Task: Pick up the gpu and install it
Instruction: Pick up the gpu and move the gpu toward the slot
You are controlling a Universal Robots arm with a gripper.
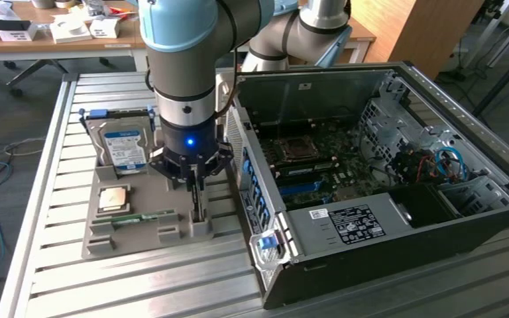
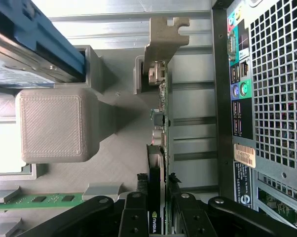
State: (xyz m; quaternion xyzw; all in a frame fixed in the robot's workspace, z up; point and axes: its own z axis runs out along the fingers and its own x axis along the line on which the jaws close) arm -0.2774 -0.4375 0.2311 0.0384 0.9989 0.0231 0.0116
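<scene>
Slatted metal table (image 1: pixel 148 285), grey tray (image 1: pixel 140 242) beside the open case (image 1: pixel 370 228). Gripper (image 2: pixel 157 185) is clamping the gpu (image 2: pixel 161 98), standing edgewise in its slot at the tray's case-side edge; pick-up underway, likely needing a straight pull clear

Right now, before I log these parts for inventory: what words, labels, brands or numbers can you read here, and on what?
No text reads clearly as words.
gpu: small green-and-white logo on its edge, no letters legible.
Computer case, rear: tan barcode sticker, print too small.
Power supply label: print too small.
Hard drive: blue-white label, blurred.
</scene>
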